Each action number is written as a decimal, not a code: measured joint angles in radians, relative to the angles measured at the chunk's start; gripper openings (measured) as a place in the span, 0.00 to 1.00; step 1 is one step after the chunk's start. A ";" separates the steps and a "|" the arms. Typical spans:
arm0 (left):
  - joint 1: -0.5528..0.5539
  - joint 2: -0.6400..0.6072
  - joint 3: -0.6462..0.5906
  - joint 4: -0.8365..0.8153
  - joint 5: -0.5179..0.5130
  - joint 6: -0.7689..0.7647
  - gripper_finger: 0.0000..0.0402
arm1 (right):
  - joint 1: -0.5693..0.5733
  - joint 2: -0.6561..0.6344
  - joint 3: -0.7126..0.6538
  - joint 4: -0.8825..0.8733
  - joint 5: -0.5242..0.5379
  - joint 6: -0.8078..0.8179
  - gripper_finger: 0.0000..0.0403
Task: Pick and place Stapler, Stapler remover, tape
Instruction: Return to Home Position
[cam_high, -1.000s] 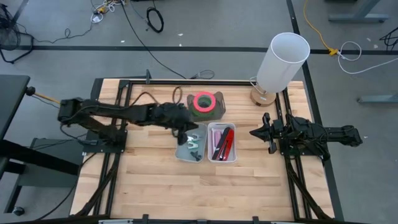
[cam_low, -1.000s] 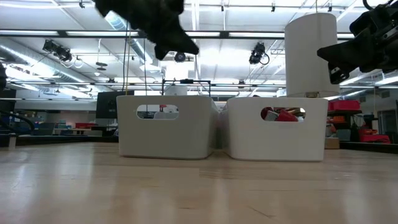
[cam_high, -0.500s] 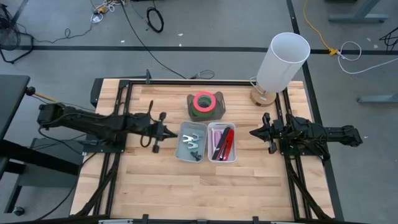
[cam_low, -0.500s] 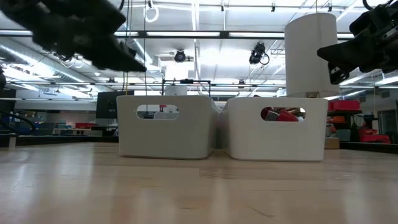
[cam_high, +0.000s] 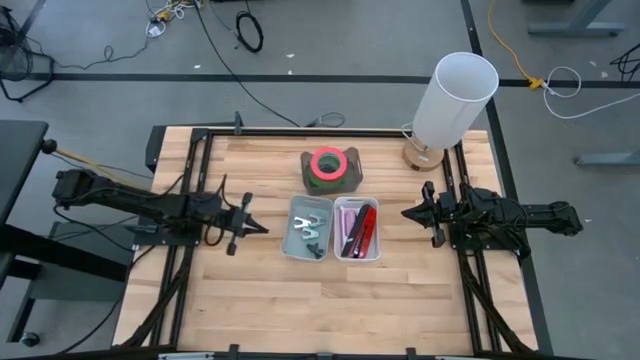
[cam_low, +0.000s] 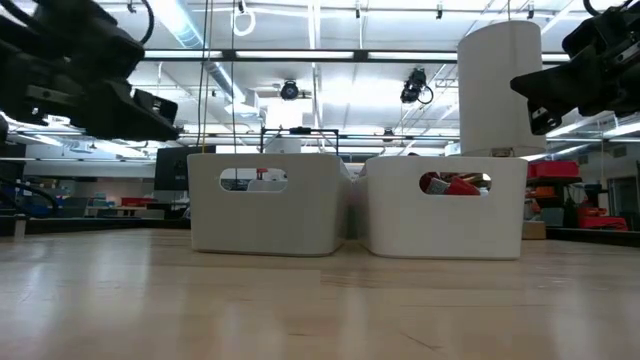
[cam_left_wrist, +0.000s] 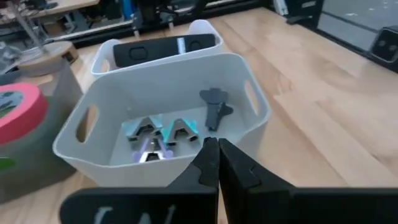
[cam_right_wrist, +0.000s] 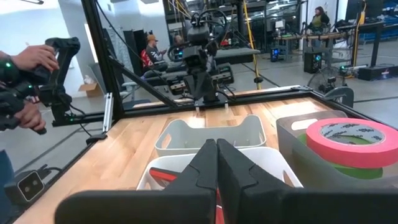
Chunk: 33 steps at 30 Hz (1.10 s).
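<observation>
Your left gripper (cam_high: 255, 228) hangs above the table (cam_high: 300, 300) with its two fingers (cam_left_wrist: 208, 168) pressed together on nothing. Straight ahead of the tips, a little beyond them, stands the first white bin (cam_high: 291, 238). On its floor lie two teal-and-silver staple removers (cam_left_wrist: 158, 132) side by side, and a black staple remover (cam_left_wrist: 214, 109) a little apart from that pair.

Right against that bin, on the side away from your left gripper, is the second white bin (cam_high: 357, 257). The red stapler (cam_high: 366, 228) lies lengthwise inside it. Beyond the first bin and off to one side, toward the back rail, the gray bin (cam_high: 353, 180) holds the pink tape (cam_high: 327, 165), which lies flat with its hole facing up.

Your right gripper (cam_high: 408, 213) faces the same row from the opposite side. Its fingers (cam_right_wrist: 205, 165) are also closed against each other and carry nothing. The second white bin is the nearer one to it, with a strip of bare table in between. The gray bin with the tape sits farther out, to one side of its line.

Behind the right gripper, near the back corner, stands a white cylinder lamp (cam_high: 457, 95) on a round wooden base.

Past the table edge, the right wrist view shows a person's hands (cam_right_wrist: 28, 68) gripping a dark handle.
</observation>
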 joint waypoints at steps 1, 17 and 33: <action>-0.005 -0.015 -0.009 0.003 0.001 0.001 0.00 | 0.000 0.000 0.000 0.000 0.000 0.000 0.01; -0.029 -0.223 -0.098 -0.044 -0.001 -0.020 0.00 | 0.000 0.000 0.000 0.000 0.000 0.000 0.01; 0.050 -0.486 -0.098 -0.277 0.019 -0.022 0.00 | 0.000 0.000 0.000 0.000 0.000 0.000 0.01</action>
